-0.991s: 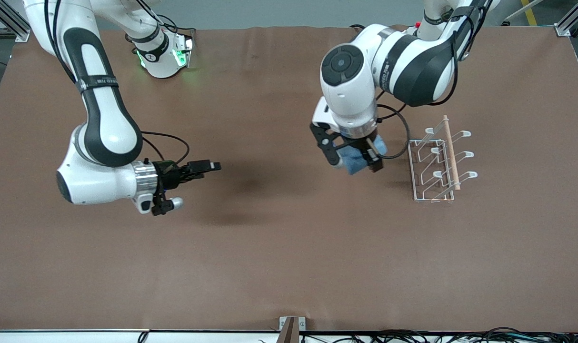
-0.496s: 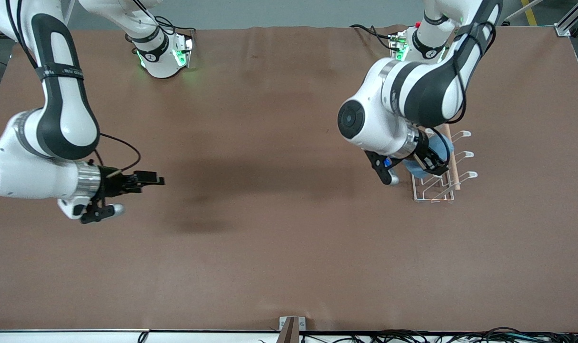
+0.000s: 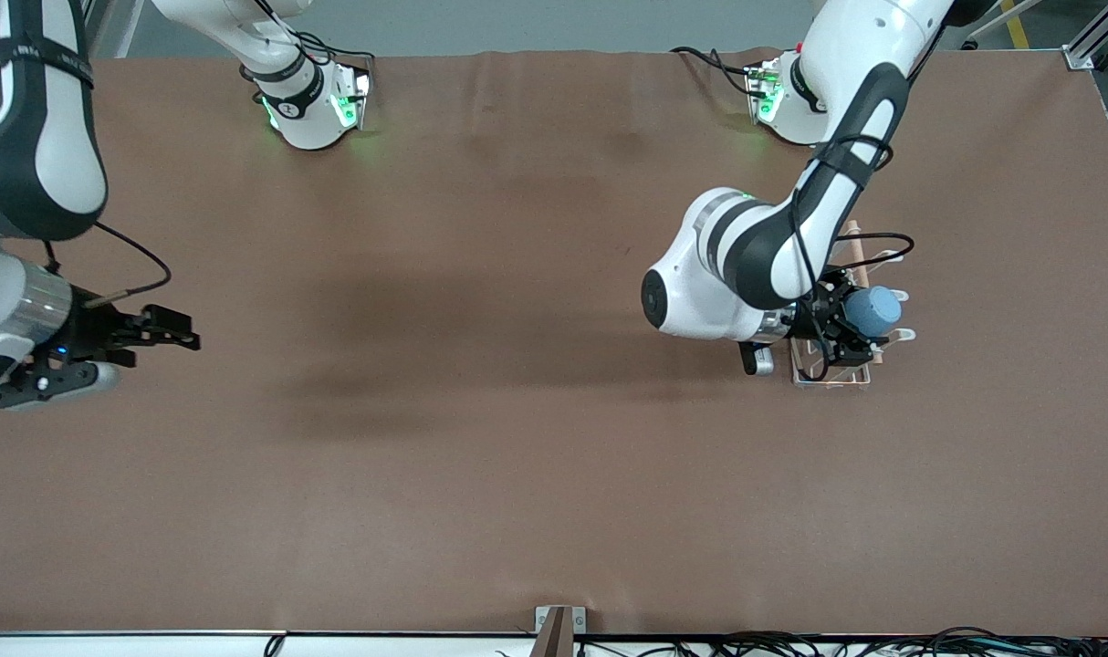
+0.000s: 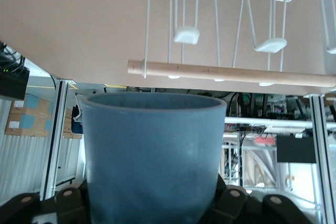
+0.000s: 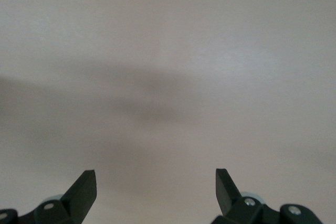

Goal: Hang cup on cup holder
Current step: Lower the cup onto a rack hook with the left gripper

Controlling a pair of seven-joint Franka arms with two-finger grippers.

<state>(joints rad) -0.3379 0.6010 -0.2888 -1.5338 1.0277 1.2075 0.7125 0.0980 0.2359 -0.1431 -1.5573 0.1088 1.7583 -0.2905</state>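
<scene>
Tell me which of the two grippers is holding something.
The left gripper, over the white wire cup holder, is shut on the small light-blue plastic cup. The right gripper is open and empty, moving back toward its own end of the table.

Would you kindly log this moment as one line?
left gripper: holds cup over cup holder | right gripper: open, moving away

Blue cup held over the white wire cup holder

The light-blue tapered cup (image 3: 872, 310) lies on its side in the left claw (image 3: 848, 330), above the cup holder (image 3: 828, 376), a white wire rack with looped prongs and a wooden rod (image 4: 231, 72), standing on the table toward the left arm's end.
</scene>
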